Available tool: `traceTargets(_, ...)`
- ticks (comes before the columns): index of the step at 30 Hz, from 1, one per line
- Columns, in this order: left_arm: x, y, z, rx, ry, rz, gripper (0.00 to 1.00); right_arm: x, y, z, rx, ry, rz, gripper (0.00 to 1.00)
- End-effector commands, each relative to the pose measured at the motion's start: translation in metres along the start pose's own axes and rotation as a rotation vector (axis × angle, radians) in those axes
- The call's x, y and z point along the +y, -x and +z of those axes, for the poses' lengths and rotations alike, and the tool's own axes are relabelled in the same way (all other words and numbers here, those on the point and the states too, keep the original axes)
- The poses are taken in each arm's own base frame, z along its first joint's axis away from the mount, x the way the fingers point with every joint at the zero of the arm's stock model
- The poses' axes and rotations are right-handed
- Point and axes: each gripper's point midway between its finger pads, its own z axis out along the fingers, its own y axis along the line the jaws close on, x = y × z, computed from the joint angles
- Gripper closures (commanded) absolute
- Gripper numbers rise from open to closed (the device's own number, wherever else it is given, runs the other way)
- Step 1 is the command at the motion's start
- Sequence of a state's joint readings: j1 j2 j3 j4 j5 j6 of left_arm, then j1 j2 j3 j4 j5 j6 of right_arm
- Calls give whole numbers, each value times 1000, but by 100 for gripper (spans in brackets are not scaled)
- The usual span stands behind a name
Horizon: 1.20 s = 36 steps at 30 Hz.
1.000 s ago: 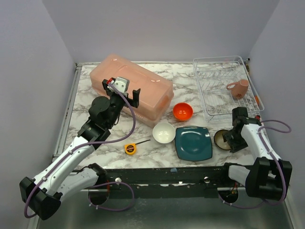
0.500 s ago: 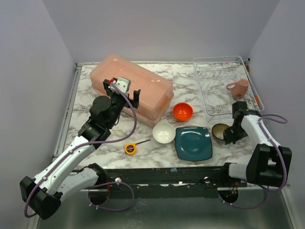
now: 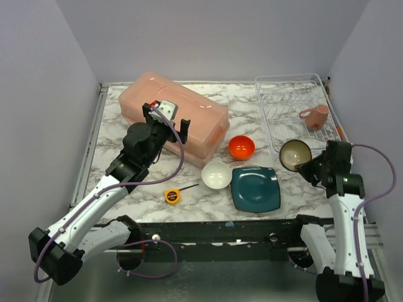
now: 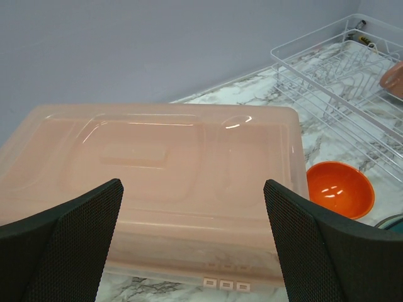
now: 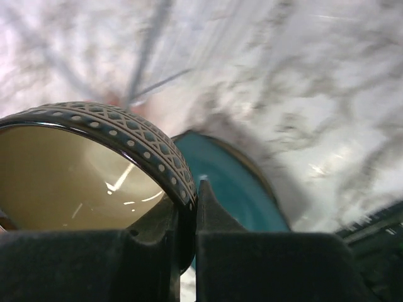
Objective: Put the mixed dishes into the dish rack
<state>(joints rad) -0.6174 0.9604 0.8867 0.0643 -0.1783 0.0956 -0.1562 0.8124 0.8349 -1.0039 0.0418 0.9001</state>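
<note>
My right gripper (image 3: 310, 165) (image 5: 189, 207) is shut on the rim of the dark bowl (image 3: 295, 155) (image 5: 75, 170), tan inside with a patterned edge, held tilted above the table just in front of the dish rack (image 3: 296, 113). A pinkish mug (image 3: 315, 116) lies in the rack. On the table sit the teal square plate (image 3: 255, 189) (image 5: 233, 182), a white bowl (image 3: 216, 175) and an orange bowl (image 3: 241, 146) (image 4: 340, 189). My left gripper (image 3: 165, 119) (image 4: 192, 239) hangs open above the pink tub, holding nothing.
The big pink plastic tub (image 3: 173, 116) (image 4: 151, 163) fills the back left. A yellow tape measure (image 3: 171, 195) lies near the front edge, left of the white bowl. Walls close in the table at the back and sides.
The right gripper shut on the dark bowl's rim and lifted it off the table, tilting it up towards the rack. The left arm shifted only slightly.
</note>
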Motion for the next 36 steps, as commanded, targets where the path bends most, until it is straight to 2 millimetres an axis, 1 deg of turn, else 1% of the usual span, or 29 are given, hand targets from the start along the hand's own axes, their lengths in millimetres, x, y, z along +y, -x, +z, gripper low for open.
traceTargets(1,-18,15,-3,-28,-96,-39,7,92,-2,-52,-10,563,-185,100)
traceTargets(5,-37,17,-5,-26,-188,-87,7,122,-4,-74,12,734,-282,100)
traceTargets(6,-47,18,-7,-27,-238,-91,8,127,-3,-78,9,760,-295,100)
traceTargets(7,-53,19,-7,-31,-263,-91,8,132,-3,-79,22,772,-308,100)
traceTargets(9,-63,18,-7,-31,-304,-91,9,137,-5,-74,67,757,-321,100)
traceTargets(12,-77,24,-4,-12,-350,-168,10,146,-18,-61,113,675,-372,100)
traceTargets(13,-82,27,-3,5,-364,-206,11,152,-31,-59,125,647,-418,100)
traceTargets(14,-87,32,-1,25,-384,-237,12,158,-36,-57,100,611,-444,100)
traceTargets(15,-92,35,-2,61,-402,-269,13,165,-54,-57,116,600,-488,100)
traceTargets(16,-95,40,-1,98,-413,-295,15,170,-64,-58,108,582,-504,100)
traceTargets(18,-101,49,-1,143,-439,-335,17,177,-90,-51,115,538,-543,100)
traceTargets(20,-108,51,-5,155,-480,-339,18,182,-112,-46,120,503,-580,100)
traceTargets(22,-112,38,-8,162,-503,-322,18,190,-137,-46,116,489,-628,100)
traceTargets(24,-111,21,-8,168,-492,-295,18,196,-149,-49,85,458,-662,100)
traceTargets(25,-110,14,-8,169,-477,-281,19,199,-152,-53,63,444,-667,100)
traceTargets(29,-108,-2,-7,158,-437,-200,19,203,-149,-60,-6,414,-673,100)
traceTargets(31,-112,-9,-6,168,-435,-164,20,206,-148,-64,-14,427,-664,100)
traceTargets(33,-116,-22,-4,198,-439,-147,22,211,-150,-69,-12,447,-667,100)
traceTargets(35,-117,-35,-1,235,-432,-136,27,214,-149,-76,-25,453,-667,100)
traceTargets(36,-116,-38,1,267,-417,-126,31,215,-149,-79,-32,455,-668,100)
